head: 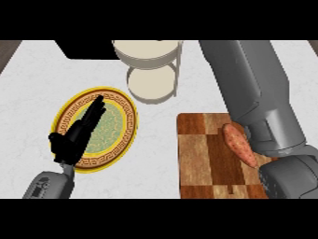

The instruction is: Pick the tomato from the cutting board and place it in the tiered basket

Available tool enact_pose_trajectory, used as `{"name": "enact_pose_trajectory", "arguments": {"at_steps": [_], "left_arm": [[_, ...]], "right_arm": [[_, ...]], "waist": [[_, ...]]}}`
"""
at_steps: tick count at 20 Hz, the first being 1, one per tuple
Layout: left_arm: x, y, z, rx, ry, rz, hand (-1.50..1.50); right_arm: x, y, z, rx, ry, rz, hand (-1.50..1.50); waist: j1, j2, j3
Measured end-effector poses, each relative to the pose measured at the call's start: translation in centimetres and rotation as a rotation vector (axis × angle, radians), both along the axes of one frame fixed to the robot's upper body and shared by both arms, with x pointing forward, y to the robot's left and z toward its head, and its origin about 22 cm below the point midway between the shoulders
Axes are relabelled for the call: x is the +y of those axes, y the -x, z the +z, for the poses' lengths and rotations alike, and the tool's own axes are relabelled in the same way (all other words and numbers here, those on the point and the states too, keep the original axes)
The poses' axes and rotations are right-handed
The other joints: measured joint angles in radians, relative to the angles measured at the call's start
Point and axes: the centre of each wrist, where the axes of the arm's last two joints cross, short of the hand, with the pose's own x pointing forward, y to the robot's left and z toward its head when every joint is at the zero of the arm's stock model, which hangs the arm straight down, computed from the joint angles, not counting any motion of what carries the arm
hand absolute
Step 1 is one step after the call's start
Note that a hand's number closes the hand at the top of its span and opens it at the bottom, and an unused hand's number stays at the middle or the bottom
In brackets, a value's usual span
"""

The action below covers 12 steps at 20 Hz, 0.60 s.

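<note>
The wooden cutting board (206,158) lies at the lower right, and no tomato shows on it or anywhere else. The tiered basket (151,65), with two cream round tiers, stands at the top centre. My right forearm (254,93) reaches from the lower right across the board to the picture's top edge, right of the basket. Its hand is out of view. My left hand (79,135) stays open with fingers straight over a yellow-rimmed plate (125,100) at the left.
An orange sweet potato (240,145) lies on the board's right side, partly under my right forearm. A black box (86,49) sits at the back left. White counter (24,93) spreads around the plate and between the plate and board.
</note>
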Motion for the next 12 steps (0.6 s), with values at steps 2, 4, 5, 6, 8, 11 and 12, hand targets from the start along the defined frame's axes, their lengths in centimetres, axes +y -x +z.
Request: {"name": "enact_pose_trajectory", "arguments": {"at_steps": [2, 4, 5, 6, 8, 11, 12], "left_arm": [[0.2, 0.3, -0.4, 0.012, 0.0, 0.021, 0.0], [1.0, 0.7, -0.6, 0.017, -0.003, 0.044, 0.0], [1.2, 0.9, -0.7, 0.022, -0.002, 0.05, 0.0], [1.4, 1.1, -0.9, 0.025, 0.001, 0.058, 0.0], [1.9, 1.3, -0.9, 0.029, 0.003, 0.075, 0.0], [2.4, 1.5, -1.0, 0.038, -0.002, 0.085, 0.0], [2.6, 1.5, -1.0, 0.042, 0.0, 0.09, 0.0]], "right_arm": [[-0.4, 0.2, 0.5, -0.057, 0.027, -0.04, -1.5], [-1.0, 0.5, 0.8, -0.113, 0.027, -0.073, -1.5], [-1.2, 0.8, 1.1, -0.139, 0.025, -0.088, -1.5], [-1.4, 1.1, 1.3, -0.164, 0.022, -0.098, -1.5], [-2.0, 1.6, 1.6, -0.206, 0.007, -0.124, -1.5], [-3.1, 2.5, 1.5, -0.231, -0.014, -0.152, -1.5], [-3.4, 2.9, 1.4, -0.235, -0.02, -0.157, -1.5]], "waist": [[-0.021, -0.007, 0.0], [-0.038, -0.014, 0.001], [-0.045, -0.019, 0.002], [-0.052, -0.023, 0.002], [-0.066, -0.031, 0.003], [-0.084, -0.04, 0.004], [-0.088, -0.043, 0.004]]}}
